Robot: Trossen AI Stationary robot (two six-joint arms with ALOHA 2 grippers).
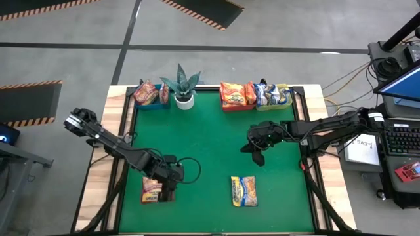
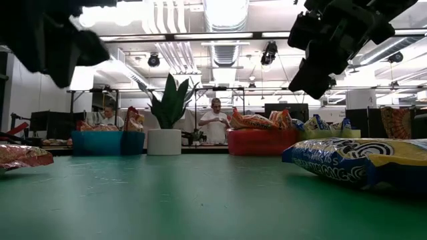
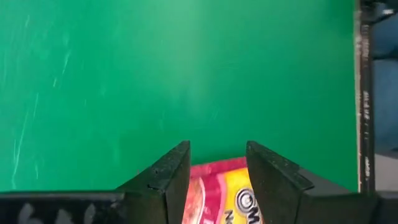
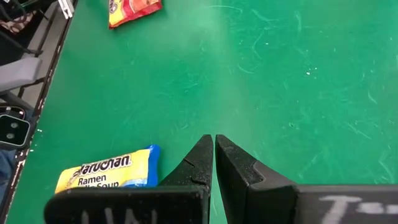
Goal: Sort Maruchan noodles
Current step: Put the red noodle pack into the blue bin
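**Noodle packets: one under your left gripper, one loose, the rest binned**

Table (image 1: pixel 210 164) first: a green mat framed by pale wooden edges, with everything else sitting on it. Along its far edge you have three bins in a row. The blue bin (image 1: pixel 149 103) stands at the left and holds red packets. The red bin (image 1: pixel 236 105) sits right of centre with orange packets piled in it, and the yellow-green bin (image 1: pixel 282 103) touches its right side, filled with blue-and-yellow packets. Between the blue and red bins stands a potted plant (image 1: pixel 183 88) in a white pot.

Your left arm reaches in from the left edge toward the near-left corner. The left gripper (image 1: pixel 168 190) is down over a red packet (image 1: pixel 151 190) lying flat there. In the left wrist view its fingers (image 3: pixel 168 177) stand apart on either side of the packet's end, with red and yellow print showing between them; they are above it, not pressing on it.

Your right arm comes in from the right edge, and the right gripper (image 1: pixel 253 150) hangs above the bare mat right of centre. Its fingers (image 4: pixel 199 165) are pressed together with nothing between them.

A blue-and-yellow packet (image 1: pixel 243 191) lies flat on the near side of the mat, well apart from the red one and nearer you than the right gripper.
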